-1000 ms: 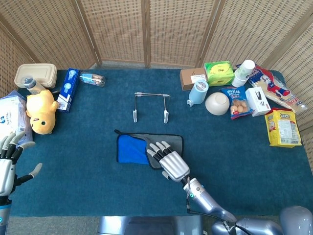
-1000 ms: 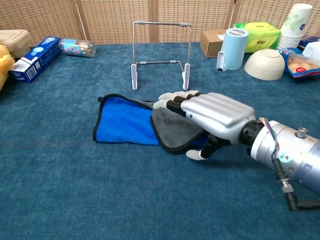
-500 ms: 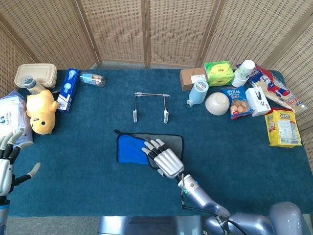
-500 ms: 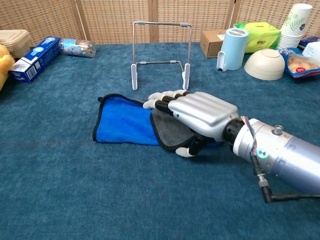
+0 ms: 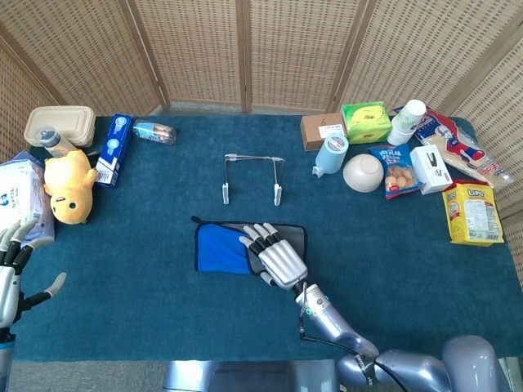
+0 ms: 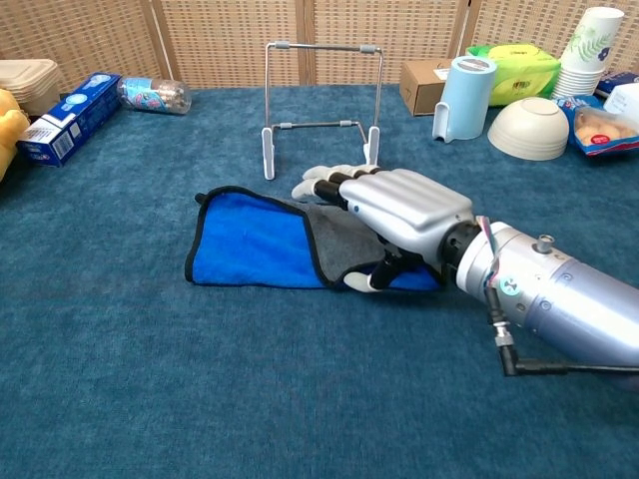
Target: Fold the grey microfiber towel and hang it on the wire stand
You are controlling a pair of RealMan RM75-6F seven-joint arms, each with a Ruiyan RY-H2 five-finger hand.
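The towel lies flat in front of the wire stand, blue face up on its left half. A grey flap with black edging is turned over onto the blue. My right hand lies on that flap, fingers stretched towards the stand and thumb tucked at the flap's near edge. In the head view the right hand covers the towel's middle. My left hand hovers at the table's left edge with fingers apart, holding nothing.
A yellow plush, a blue box, a bottle and a lidded container sit at the left. At the right stand a white bowl, a light blue container, snack packs and a yellow bag.
My right hand has slid left and towards the stand. The left hand has barely moved.
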